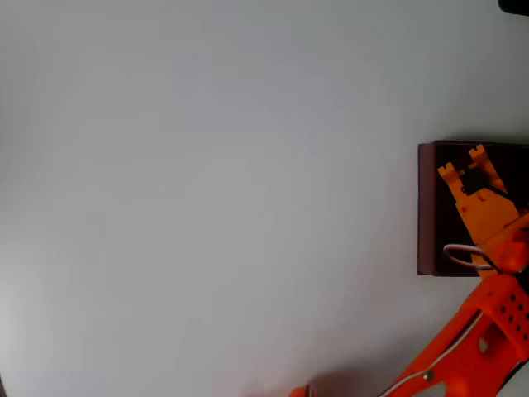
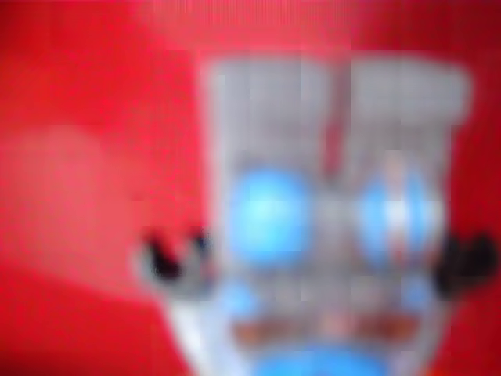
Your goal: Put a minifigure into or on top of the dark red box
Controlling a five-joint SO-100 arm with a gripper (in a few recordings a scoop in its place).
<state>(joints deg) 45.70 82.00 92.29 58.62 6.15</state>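
Note:
The dark red box (image 1: 426,207) lies at the right edge of the overhead view, its inside almost black. My orange gripper (image 1: 462,163) reaches into it from the lower right. Its two prongs stand apart over the dark floor. A small dark shape sits between the prongs, too small to make out. The wrist view is badly blurred: a grey shape with light blue patches, which seems to be the minifigure (image 2: 270,219), is very close to the lens against red. Whether the fingers touch it cannot be told.
A plain pale table (image 1: 207,190) stretches to the left of the box. My orange arm (image 1: 463,347) comes in from the bottom right corner. A dark object (image 1: 514,5) sits at the top right corner.

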